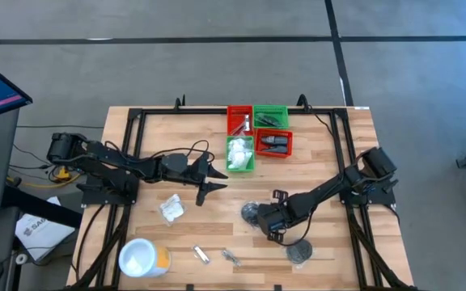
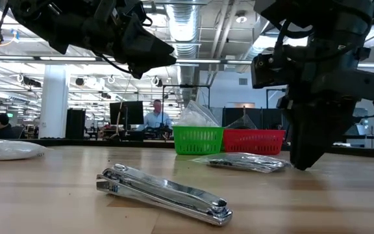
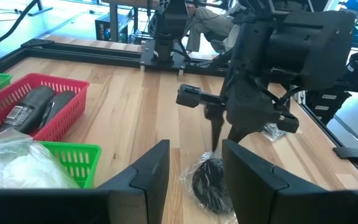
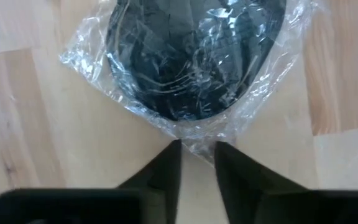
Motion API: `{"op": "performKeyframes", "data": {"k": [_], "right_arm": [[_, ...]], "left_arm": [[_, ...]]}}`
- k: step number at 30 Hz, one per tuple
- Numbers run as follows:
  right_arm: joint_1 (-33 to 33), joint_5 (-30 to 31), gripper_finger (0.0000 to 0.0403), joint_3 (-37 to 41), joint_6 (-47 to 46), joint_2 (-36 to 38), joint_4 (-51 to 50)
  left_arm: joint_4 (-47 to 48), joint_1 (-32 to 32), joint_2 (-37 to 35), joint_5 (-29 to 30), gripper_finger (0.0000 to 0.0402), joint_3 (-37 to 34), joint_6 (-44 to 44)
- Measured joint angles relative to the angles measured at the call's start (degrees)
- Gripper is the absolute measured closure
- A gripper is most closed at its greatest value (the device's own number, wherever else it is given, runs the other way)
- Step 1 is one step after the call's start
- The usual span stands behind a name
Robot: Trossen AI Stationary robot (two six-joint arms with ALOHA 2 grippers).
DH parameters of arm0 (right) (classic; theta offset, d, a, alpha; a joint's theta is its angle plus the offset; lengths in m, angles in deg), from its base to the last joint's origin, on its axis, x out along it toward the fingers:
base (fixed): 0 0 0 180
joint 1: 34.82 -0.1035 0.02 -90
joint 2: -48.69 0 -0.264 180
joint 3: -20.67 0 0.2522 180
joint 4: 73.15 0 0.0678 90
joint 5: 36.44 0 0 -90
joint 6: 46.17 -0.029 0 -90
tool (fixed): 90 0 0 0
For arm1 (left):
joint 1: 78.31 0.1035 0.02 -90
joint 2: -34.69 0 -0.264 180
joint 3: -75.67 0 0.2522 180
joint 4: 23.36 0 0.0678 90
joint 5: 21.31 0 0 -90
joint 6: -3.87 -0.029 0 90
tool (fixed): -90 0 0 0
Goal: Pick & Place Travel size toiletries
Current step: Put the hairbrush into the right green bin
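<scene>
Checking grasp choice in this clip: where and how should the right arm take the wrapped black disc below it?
Best taken by the loose clear-wrap edge, from straight above. The black disc lies flat on the table, so its thin rim offers little to pinch, while the crinkled wrap sticks out just beyond the right gripper, whose fingers stand slightly apart, pointing down.

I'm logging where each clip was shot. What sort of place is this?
Probably an open-plan lab or workshop: exposed ceiling ducts, desks with monitors and a seated person behind the wooden table.
</scene>
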Motion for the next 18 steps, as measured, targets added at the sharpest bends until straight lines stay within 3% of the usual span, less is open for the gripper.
{"op": "performKeyframes", "data": {"k": [4, 18], "right_arm": [[-0.2, 0.8, 0.0392, 0.0, 0.3, -0.1, 0.0], [-2.1, 6.1, 0.0402, -1.9, -4.5, 3.3, -4.6]], "left_arm": [[0.0, 0.0, 0.0, 0.0, 0.0264, 0.0, 0.0], [0.1, 0.0, 0.0, 0.0, 0.0264, 0.0, 0.0]]}}
